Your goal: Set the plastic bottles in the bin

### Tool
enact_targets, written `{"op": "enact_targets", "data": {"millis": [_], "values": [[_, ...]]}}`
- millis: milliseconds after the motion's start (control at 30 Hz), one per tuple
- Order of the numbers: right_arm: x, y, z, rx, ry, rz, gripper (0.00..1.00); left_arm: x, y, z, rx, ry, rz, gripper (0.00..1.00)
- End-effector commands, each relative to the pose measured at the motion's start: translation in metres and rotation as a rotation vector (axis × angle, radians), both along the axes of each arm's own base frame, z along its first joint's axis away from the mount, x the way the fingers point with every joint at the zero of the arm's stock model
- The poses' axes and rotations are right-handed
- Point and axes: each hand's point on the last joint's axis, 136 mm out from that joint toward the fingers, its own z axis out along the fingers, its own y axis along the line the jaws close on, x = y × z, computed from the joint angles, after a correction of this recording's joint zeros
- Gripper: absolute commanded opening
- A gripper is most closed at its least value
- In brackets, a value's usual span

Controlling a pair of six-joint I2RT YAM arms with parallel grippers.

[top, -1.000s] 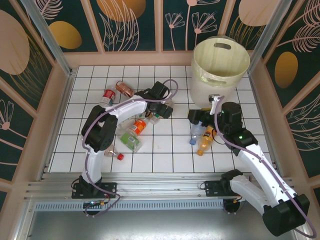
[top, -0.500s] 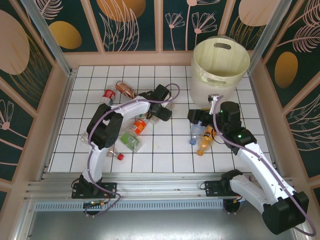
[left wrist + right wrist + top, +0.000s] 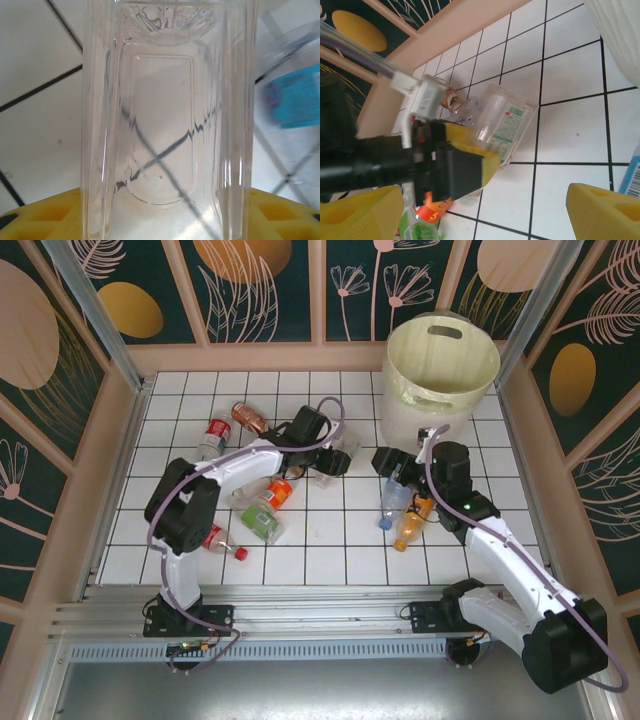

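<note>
The clear bottle (image 3: pixel 160 125) is running off the top and bottom edges of the left wrist view, so its cap is cut off, and a blue-labelled bottle (image 3: pixel 295 95) at 3 o'clock is blurring out. From above, the left arm (image 3: pixel 250 455) is covering much of the clear bottle, and its axis is hard to read there. In the left wrist view its long axis is running 6 to 12 o'clock, moulded base toward 12. In the right wrist view it is slanting from a yellow pad (image 3: pixel 470 157) at 7 o'clock toward 1.

The left gripper (image 3: pixel 330 454) is pinching it near the middle of the table (image 3: pixel 330 540), at 8 o'clock from the bin (image 3: pixel 420 425), which is standing at the table's 1 o'clock. The right gripper (image 3: pixel 482 212) is spreading wide around nothing, with a pale-blue bottle (image 3: pixel 391 502) and an orange bottle (image 3: pixel 409 526) lying side by side at its 6 o'clock from above
</note>
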Motion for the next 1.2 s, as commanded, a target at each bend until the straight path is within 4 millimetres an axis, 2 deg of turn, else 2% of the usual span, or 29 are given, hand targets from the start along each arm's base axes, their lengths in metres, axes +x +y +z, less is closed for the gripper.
{"op": "enact_targets", "data": {"millis": [0, 133, 333, 667, 833, 967, 1167], "values": [[0.009, 0.012, 0.016, 0.101, -0.026, 0.013, 0.9, -0.009, -0.02, 0.049, -0.248, -0.002, -0.022, 0.56], [0.016, 0.023, 0.02, 0.145, -0.031, 0.045, 0.93, -0.023, -0.023, 0.063, -0.341, 0.004, -0.045, 0.56], [0.025, 0.034, 0.025, 0.171, -0.042, 0.086, 0.98, -0.038, -0.027, 0.069, -0.373, 0.0, -0.071, 0.56], [0.039, 0.045, 0.014, 0.178, 0.0, 0.106, 0.99, -0.059, -0.045, 0.084, -0.403, -0.024, -0.126, 0.56], [0.043, 0.047, 0.011, 0.175, 0.006, 0.103, 0.89, -0.067, -0.05, 0.087, -0.414, -0.024, -0.146, 0.56], [0.044, 0.045, 0.011, 0.165, 0.007, 0.092, 0.78, -0.07, -0.051, 0.085, -0.409, -0.025, -0.149, 0.57], [0.043, 0.042, 0.015, 0.151, -0.001, 0.078, 0.63, -0.07, -0.051, 0.082, -0.399, -0.028, -0.143, 0.62]]}}
